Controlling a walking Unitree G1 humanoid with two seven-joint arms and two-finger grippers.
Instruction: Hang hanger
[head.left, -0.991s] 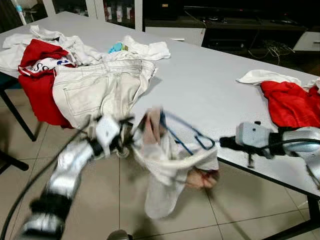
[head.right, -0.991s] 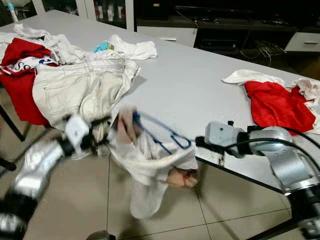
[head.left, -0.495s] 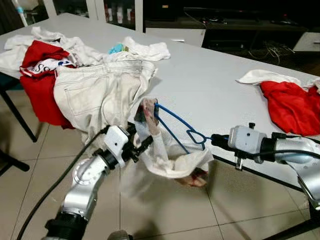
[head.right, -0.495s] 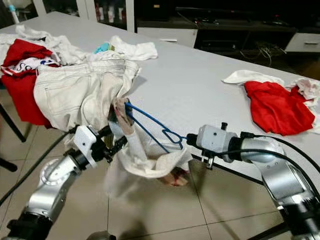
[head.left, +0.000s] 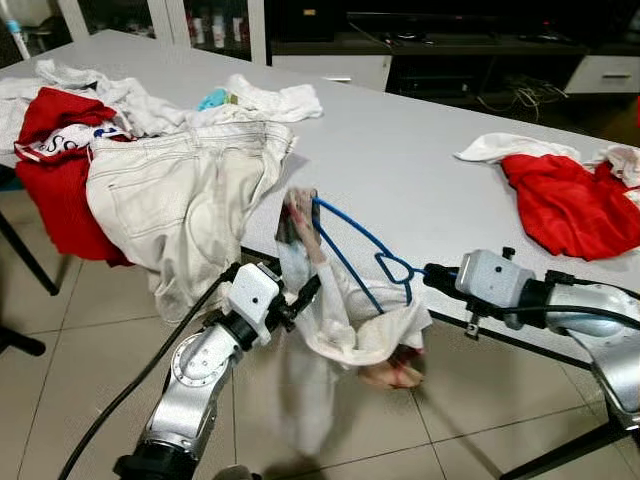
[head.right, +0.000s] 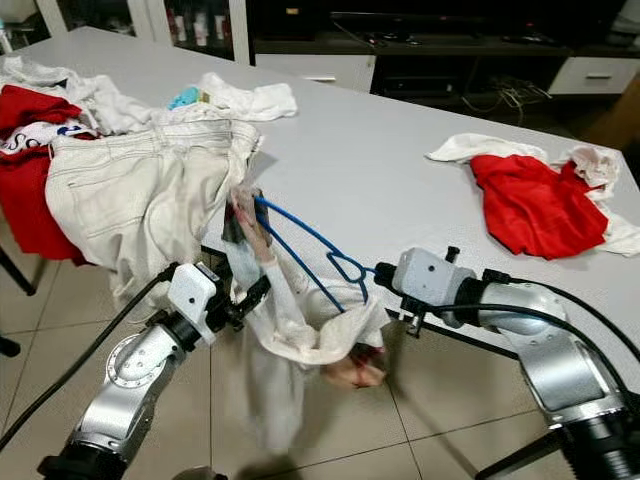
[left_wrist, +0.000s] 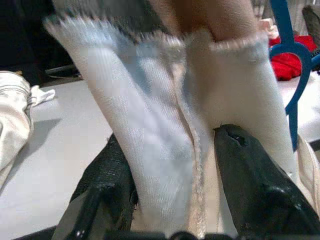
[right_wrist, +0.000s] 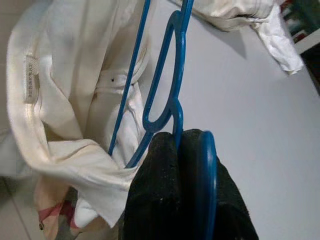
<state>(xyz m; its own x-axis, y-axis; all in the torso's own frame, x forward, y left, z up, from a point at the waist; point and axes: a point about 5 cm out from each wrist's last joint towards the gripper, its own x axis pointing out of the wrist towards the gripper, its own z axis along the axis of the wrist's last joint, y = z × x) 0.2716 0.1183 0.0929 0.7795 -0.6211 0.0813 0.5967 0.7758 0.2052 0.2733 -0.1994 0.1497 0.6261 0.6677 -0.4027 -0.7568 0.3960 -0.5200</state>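
Note:
A blue wire hanger hangs in the air just off the grey table's front edge, with a white garment draped on it and sagging toward the floor. My right gripper is shut on the blue hanger's hook end, as the right wrist view shows with both fingers pressed together around the wire. My left gripper is open at a fold of the white garment, the fabric loose between its two black fingers.
The grey table carries cream jeans hanging over its front edge, a red shirt and white clothes at the far left, and a red garment with white cloth at the right. Tiled floor lies below.
The camera shifted slightly. My left gripper moved across to the garment near the hanger; the hanger and garment settled a little higher, closer to the table edge.

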